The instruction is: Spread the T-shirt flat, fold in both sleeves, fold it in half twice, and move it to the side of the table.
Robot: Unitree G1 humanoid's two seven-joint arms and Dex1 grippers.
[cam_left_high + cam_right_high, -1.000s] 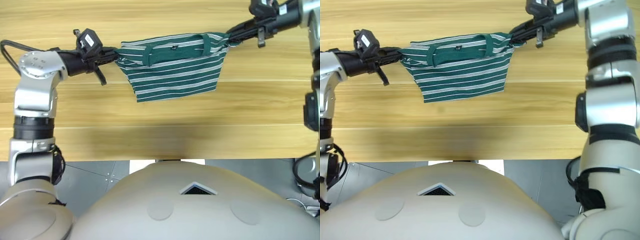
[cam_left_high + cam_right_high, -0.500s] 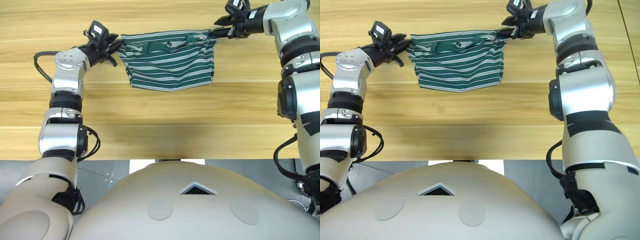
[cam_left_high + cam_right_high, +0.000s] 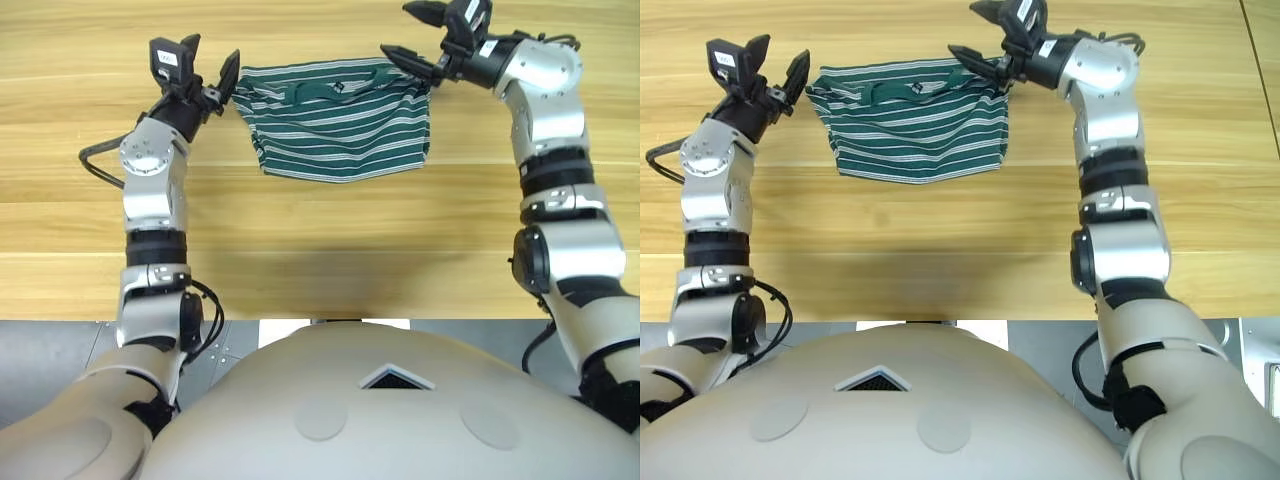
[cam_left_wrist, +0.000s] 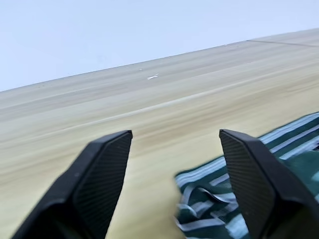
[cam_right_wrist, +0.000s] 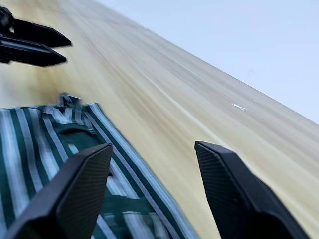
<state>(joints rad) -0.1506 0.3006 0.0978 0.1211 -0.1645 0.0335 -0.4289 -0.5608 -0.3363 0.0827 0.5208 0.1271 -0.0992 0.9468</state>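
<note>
OK, both claws are wide open w/ nothing held. The left gripper (image 3: 212, 62) sits just beside the far-left corner of the T-shirt (image 3: 340, 125), apart from the cloth. The right gripper (image 3: 396, 27) is at the far-right corner, and its lower finger is right at the fabric edge. I can't tell if it's touching or just above.

The shirt lies on the far part of the table (image 3: 300, 240), roughly centred between my 2 arms. It's a compact striped rectangle, collar band up along the far edge, near edge a bit wavy.

My read: sleeves are in and at least 1 half-fold is down, so we're late in the folding. It's either 1 more half-fold or straight to the shift sideways. I can't settle which from here.

Either way the next move needs a fresh grip on the shirt. Each claw has to pinch through every layer so the stack doesn't peel open, then carry or slide it level.

Hard to make out:
- The layer count isn't visible from above.
- The sleeves are tucked out of sight.
- The wrist cams catch only a corner of stripes each, past the fingers.
- The table's far edge is cut off in the head views.
</note>
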